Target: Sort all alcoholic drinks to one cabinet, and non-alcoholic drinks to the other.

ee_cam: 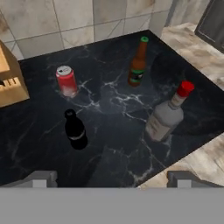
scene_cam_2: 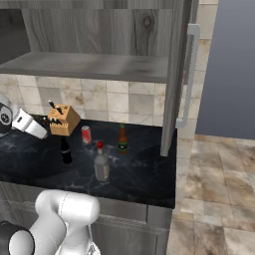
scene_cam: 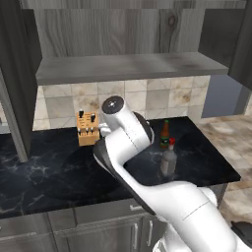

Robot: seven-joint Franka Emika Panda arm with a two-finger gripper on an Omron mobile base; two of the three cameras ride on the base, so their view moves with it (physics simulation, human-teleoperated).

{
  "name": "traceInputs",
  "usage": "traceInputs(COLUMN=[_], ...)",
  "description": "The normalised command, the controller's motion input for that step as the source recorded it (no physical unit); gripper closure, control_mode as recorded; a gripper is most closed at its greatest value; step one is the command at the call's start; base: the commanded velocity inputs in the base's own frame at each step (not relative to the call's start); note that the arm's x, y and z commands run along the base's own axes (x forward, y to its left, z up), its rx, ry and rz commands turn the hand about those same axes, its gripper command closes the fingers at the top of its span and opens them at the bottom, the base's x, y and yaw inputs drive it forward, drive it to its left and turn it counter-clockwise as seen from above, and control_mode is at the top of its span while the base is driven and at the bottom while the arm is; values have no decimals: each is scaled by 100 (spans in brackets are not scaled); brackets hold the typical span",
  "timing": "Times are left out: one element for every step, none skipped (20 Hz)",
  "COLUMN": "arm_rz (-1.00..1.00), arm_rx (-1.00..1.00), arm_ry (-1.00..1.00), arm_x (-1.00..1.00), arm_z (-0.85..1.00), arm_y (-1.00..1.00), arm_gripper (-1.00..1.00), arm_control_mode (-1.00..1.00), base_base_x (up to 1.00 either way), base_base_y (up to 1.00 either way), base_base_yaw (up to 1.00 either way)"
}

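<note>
Our arm bent high above the black counter (ee_cam: 109, 109), hand looking down, our gripper (ee_cam: 111, 178) wide apart and holding nothing, cola bottle (ee_cam: 75, 130) just ahead of the fingertips (ee_cam: 41, 178).

Base views flank the arm; hand view overlooks their shared counter (ee_cam: 113, 113) (close).

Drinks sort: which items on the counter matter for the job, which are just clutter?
Job items:
slim brown bottle, alcoholic
stout clear bottle with red cap, alcoholic
black cola bottle, non-alcoholic
red soda can, non-alcoholic
open upper cabinet

Lying about:
knife block
</note>
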Motion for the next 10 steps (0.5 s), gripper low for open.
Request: traceInputs(arm_rz=[-19,-17,-18,-19,-19,-19,-19,-21,-21,-20], arm_rx=[0,0,0,0,0,0,0,0,0,0], arm_ry=[-14,-14,-14,-15,-12,-9,-12,-10,-9,-5], arm_x=[0,0,0,0,0,8,9,14,14,18], arm_z=[-41,-41,-42,-41,-37,-34,-31,-34,-36,-34], arm_y=[27,24,24,23,21,21,21,17,17,7], arm_gripper=[-100,-100,-100,-100,-100,-100,-100,-100,-100,-100], arm_control_mode=[-100,-100,-100,-100,-100,-100,-100,-100,-100,-100], base_base_x=[0,0,0,0,0,0,0,0,0,0], base_base_y=[0,0,0,0,0,0,0,0,0,0], base_base_yaw=[0,0,0,0,0,0,0,0,0,0])
